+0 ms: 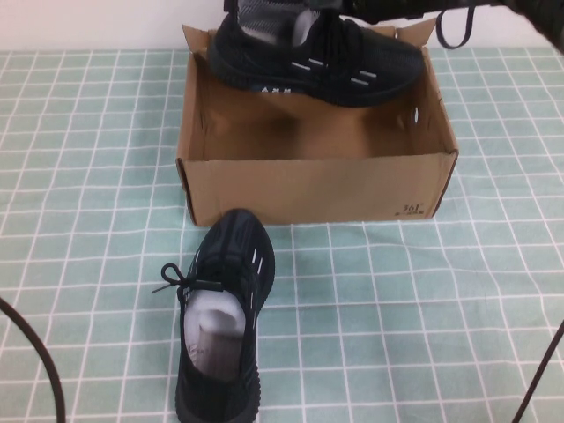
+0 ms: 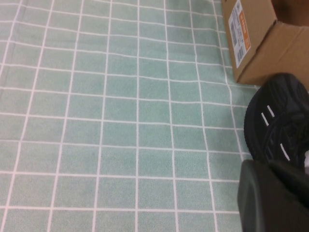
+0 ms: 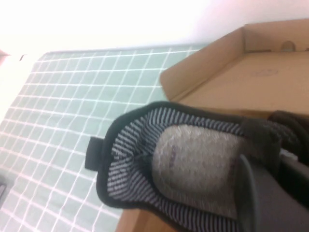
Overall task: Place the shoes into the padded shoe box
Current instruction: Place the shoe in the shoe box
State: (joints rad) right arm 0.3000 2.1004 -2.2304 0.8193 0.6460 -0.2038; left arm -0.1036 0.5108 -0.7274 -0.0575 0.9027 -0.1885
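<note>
Jaws of the right gripper point(image 3: 270, 193) are clenched on one black knit lace-up sneaker point(image 1: 313, 57), held over the far wall of the plain brown corrugated cardboard box point(image 1: 308, 189) at 12 o'clock. Jaws of the left gripper point(image 2: 273, 193) are clenched on nothing, beside the second black sneaker point(image 1: 220, 326), laid on the green checked desk point(image 1: 88, 176) at 6 o'clock of the box.

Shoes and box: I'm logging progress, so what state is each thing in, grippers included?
Held shoe: lifted over the box's far side, not yet down inside.
Second shoe: upright on the tablecloth before the box, untouched.
Shoe box: open, flaps upright, no shoe on its floor.
Right gripper: shut on the held shoe.
Left gripper: shut, empty, near the second shoe.
</note>
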